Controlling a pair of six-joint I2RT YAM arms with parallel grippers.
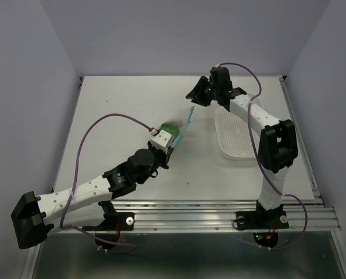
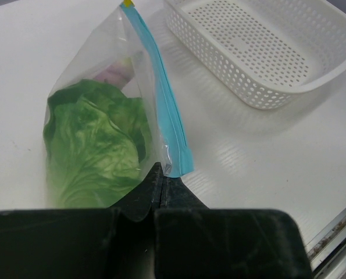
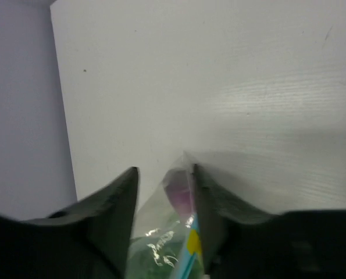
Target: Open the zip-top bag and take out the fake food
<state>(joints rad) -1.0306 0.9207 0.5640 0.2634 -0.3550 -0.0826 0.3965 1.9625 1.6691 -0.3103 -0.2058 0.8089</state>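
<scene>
The clear zip-top bag (image 1: 179,125) is held up over the table between the two arms, its blue zip strip (image 2: 164,99) running along one edge. The fake food is inside it: a green leafy piece (image 2: 97,145) and a purple piece (image 2: 117,71) behind it. My left gripper (image 2: 161,171) is shut on the bag's near corner, right beside the end of the zip strip. My right gripper (image 3: 164,174) is open. The bag's far corner (image 3: 175,195), with a yellow tab (image 3: 193,241), sits just beyond its fingers.
A white perforated basket (image 1: 236,136) lies on the table at the right, under the right arm; it is also in the left wrist view (image 2: 260,46) beyond the bag. Grey walls close the table on three sides. A metal rail runs along the near edge.
</scene>
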